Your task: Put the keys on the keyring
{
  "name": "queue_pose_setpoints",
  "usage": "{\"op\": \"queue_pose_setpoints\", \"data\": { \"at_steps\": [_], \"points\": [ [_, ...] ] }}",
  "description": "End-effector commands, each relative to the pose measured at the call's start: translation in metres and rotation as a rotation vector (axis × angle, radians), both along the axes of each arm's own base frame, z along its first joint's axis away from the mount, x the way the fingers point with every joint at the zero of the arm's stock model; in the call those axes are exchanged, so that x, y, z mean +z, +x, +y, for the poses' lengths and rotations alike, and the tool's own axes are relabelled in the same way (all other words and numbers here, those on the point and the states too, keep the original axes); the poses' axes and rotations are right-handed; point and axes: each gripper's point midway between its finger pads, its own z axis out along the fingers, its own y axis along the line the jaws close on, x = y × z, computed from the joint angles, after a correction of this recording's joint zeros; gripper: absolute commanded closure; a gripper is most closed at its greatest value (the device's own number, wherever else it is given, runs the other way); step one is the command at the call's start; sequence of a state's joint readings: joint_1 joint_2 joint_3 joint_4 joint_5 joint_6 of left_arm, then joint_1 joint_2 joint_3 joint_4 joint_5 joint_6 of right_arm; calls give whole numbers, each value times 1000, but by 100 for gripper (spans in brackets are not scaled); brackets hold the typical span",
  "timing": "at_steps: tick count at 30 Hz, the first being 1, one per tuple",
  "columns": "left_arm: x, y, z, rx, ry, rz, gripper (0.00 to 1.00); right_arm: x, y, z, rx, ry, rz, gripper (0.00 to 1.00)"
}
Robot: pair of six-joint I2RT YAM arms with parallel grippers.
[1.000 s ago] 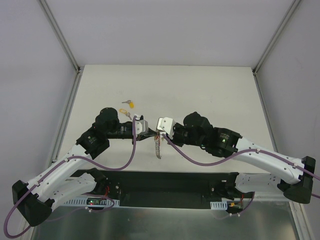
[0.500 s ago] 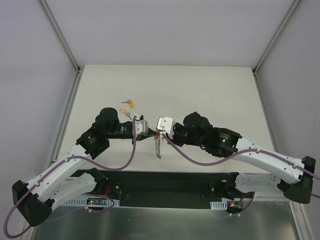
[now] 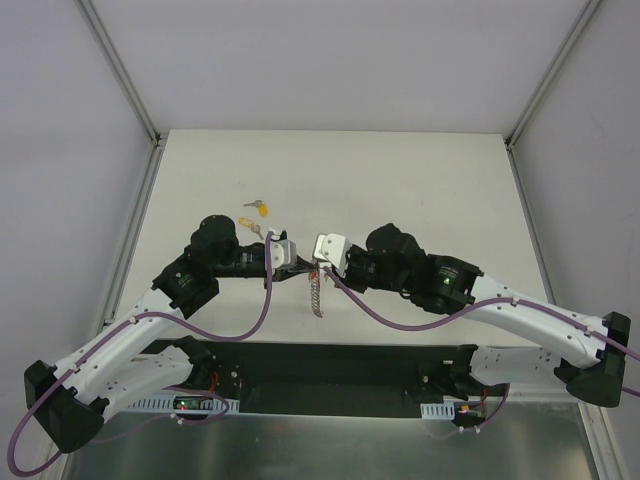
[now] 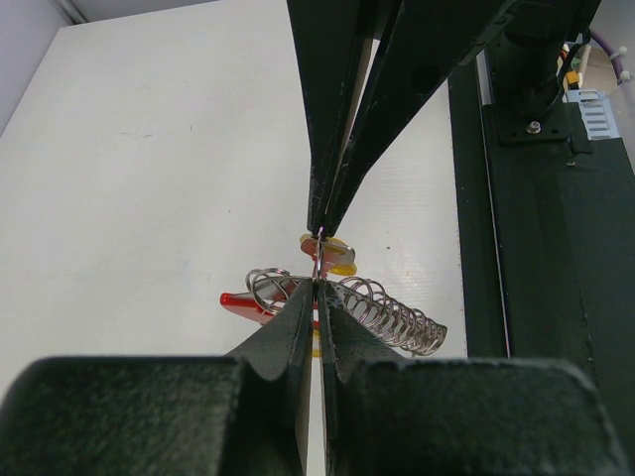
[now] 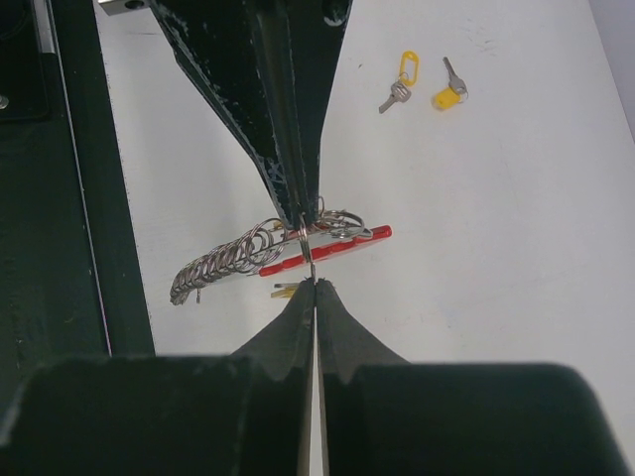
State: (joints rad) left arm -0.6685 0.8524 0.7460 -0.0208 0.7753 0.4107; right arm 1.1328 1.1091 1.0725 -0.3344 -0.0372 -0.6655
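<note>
Left arm: reaches from the near-left corner, elbow bent, forearm running low towards the table's middle.
Right arm: mirrors it from the near-right corner, wrist pointing left, so the two tools meet tip to tip.
Left gripper: clenched, tips pinching a thin wire ring of the keyring.
Right gripper: clenched too, tips on the same ring from the opposite side.
Keyring position: between the two tips at mid-table; red clip lies crosswise, coiled metal strap trails towards the arm bases.
Yellow-headed key: right at the meeting tips; whether it is threaded cannot be told.
Loose keys: two, yellow-tagged, lying close together on the far-left side.
</note>
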Motion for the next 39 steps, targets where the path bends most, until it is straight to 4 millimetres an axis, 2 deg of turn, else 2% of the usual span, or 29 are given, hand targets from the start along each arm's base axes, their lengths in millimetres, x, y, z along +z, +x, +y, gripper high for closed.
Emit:
{"op": "queue_pose_setpoints", "data": {
  "at_steps": [1, 39],
  "points": [
    [24, 1, -3, -12, -57, -91, 100, 19, 5, 3, -23, 45, -15, 99],
    [19, 3, -5, -15, -43, -74, 100, 29, -2, 4, 11, 88, -9, 99]
  ]
}}
